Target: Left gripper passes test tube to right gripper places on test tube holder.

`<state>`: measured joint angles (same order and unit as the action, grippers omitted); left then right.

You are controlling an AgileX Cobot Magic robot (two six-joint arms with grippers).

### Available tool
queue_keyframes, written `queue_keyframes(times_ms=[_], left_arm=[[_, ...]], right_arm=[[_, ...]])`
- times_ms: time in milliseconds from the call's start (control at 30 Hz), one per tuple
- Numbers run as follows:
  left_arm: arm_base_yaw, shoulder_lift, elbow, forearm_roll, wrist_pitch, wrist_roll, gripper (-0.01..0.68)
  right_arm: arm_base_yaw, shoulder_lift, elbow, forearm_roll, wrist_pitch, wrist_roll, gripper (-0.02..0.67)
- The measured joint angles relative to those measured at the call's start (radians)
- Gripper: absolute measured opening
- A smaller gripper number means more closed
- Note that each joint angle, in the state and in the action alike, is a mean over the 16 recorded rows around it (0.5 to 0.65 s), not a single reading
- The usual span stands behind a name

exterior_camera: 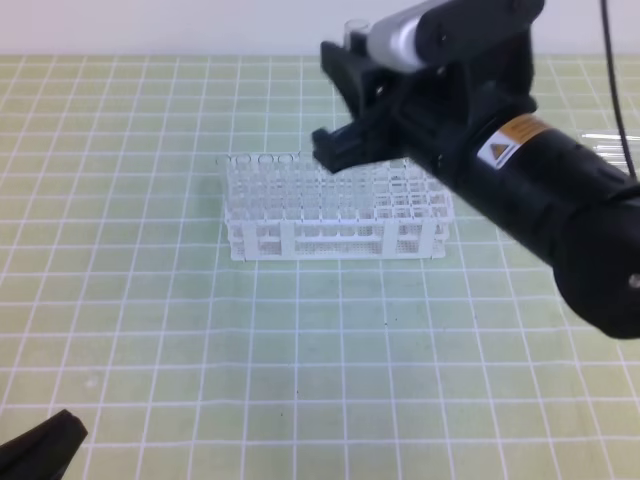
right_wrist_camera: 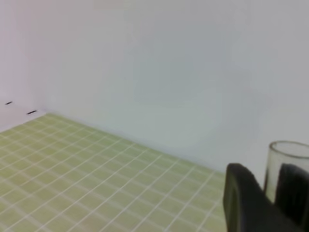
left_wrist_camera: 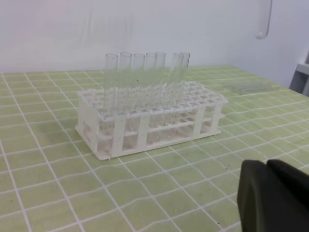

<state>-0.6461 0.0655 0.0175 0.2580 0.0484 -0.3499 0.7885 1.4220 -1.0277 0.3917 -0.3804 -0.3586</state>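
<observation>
We log a green gridded mat (exterior_camera: pixel 150 300) under a white wall (left_wrist_camera: pixel 145 29); test tube holder (exterior_camera: pixel 335 215) mid-mat; right gripper (right_wrist_camera: pixel 268 198) pinching the test tube (right_wrist_camera: pixel 287 162); left gripper (left_wrist_camera: pixel 273 198) pressed together, low at the mat's near-left edge.

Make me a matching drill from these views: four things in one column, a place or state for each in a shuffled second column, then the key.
Things
1. left tool
2. right tool
3. test tube
4. test tube holder

Places or states
A. white lattice standing on the green grid mat, a row of clear tubes upright in it
B. shut and empty, low at the near left corner of the mat
C. raised above the rack, jaws closed on glass
D. upright between two black jaws, its open rim on top

Pairs: 1-B, 2-C, 3-D, 4-A
</observation>
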Motion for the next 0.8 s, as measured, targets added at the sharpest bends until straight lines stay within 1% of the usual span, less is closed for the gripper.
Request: queue_keyframes(times_ms=[367,800], left_arm=[[0.0,0.0,0.0,0.001,0.0,0.003,-0.001],[0.0,-0.001,-0.001,0.001,0.001,0.003,-0.001]], right_arm=[[-0.064,0.03,0.061,0.02,-0.155,-0.011,0.091],[-0.074,0.089,0.097,0.057,-0.232,-0.026,0.091]])
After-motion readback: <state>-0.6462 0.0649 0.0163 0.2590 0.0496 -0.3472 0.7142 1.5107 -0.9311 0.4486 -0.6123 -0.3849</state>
